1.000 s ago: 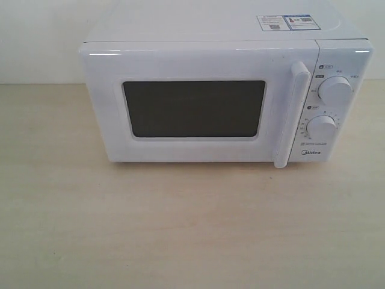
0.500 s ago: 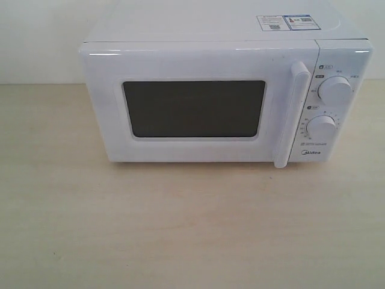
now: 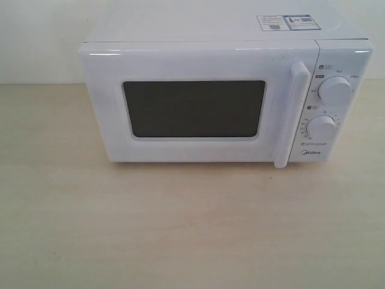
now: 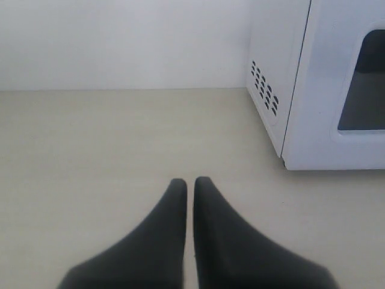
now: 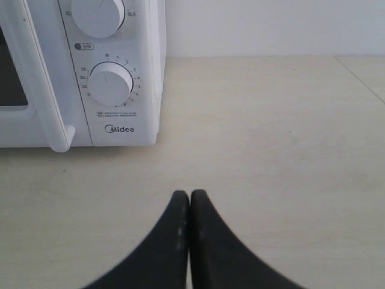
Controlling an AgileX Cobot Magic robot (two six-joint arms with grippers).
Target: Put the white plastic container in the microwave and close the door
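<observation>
The white Midea microwave (image 3: 225,99) stands at the back of the pale wooden table, its door (image 3: 198,108) shut, with the dark window and the vertical bar handle (image 3: 291,114) facing the exterior view. The white plastic container shows in no view. Neither gripper appears in the exterior view. My left gripper (image 4: 189,182) is shut with nothing in it, well above bare table beside the vented side of the microwave (image 4: 319,84). My right gripper (image 5: 189,194) is shut and empty, in front of the dial panel of the microwave (image 5: 102,72).
The table (image 3: 192,229) runs on in front of the microwave and to both its sides. A white wall (image 4: 120,42) stands behind. Two dials (image 3: 334,90) and stickers (image 3: 287,22) mark the microwave's right panel and top.
</observation>
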